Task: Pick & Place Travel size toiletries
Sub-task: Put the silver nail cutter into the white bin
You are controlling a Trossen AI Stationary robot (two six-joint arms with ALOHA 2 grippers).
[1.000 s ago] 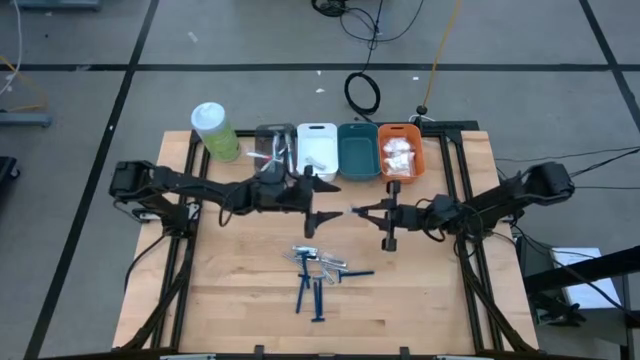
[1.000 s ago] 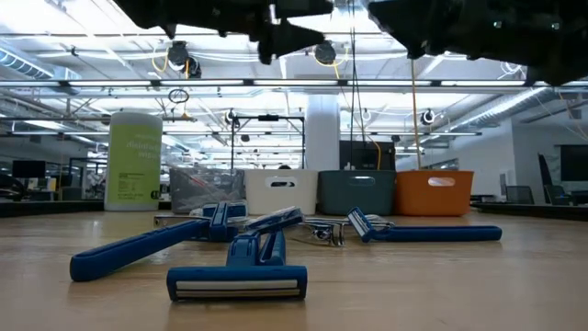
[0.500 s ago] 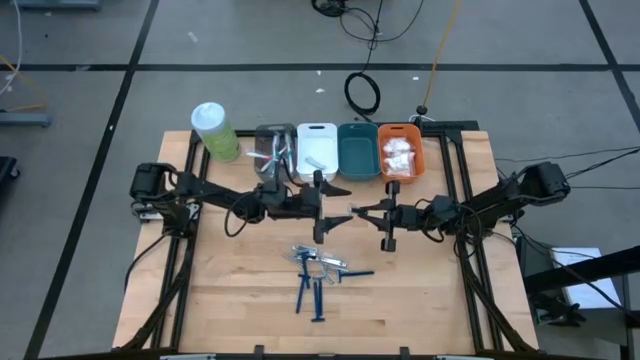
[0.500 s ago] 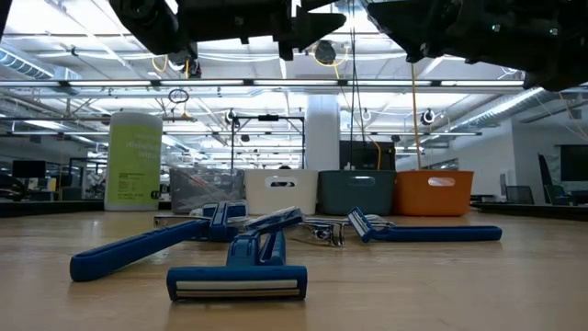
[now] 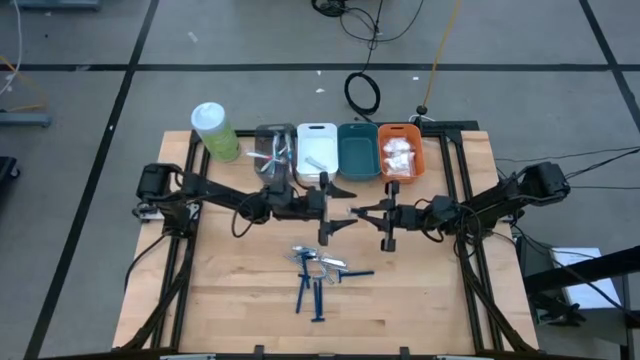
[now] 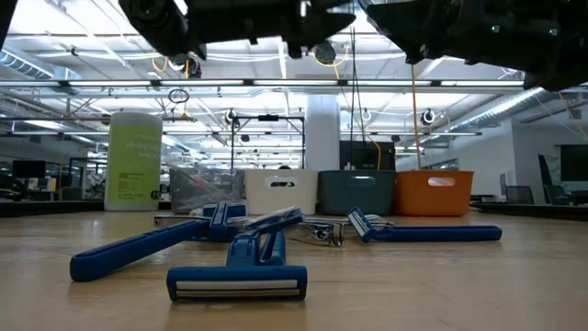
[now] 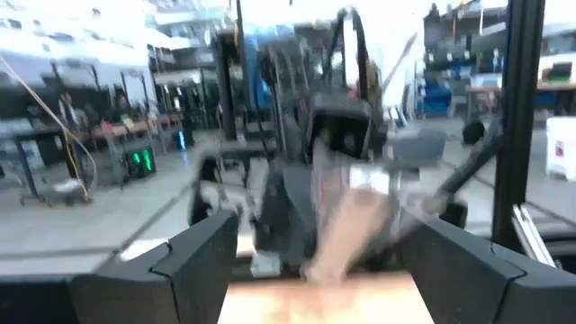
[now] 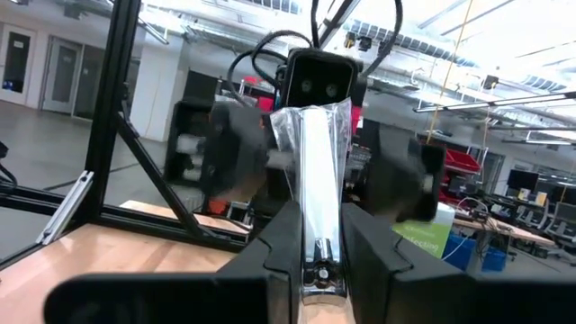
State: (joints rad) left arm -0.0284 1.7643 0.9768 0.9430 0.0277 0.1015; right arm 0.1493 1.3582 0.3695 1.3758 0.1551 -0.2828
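Observation:
My right gripper hovers over the table's middle, shut on a slim silvery stick in a clear crinkly wrapper. My left gripper faces it from the left, open. Its fingers stand wide on either side of the stick's free end, and I see no touch. Several dark blue razors lie in a loose heap on the wood nearer the front, big in the low view. The orange bin holds white pouches. My right gripper pinches the wrapped stick's near part between its two fingers. The fingers come about level from the table's right and lie along the stick. The stick's free end with the wrapper juts past the fingertips toward the left gripper, clear of the table.
Along the far edge stand a pale-green cylinder with a white lid, a clear-grey bin, a white bin and a teal bin. Bare wood lies left, right and in front of the razor heap.
My left gripper has gone toward the table's right, closing on the right gripper and the stick, and has tipped up a little; its fingers stay wide. My right gripper has kept still with the stick.

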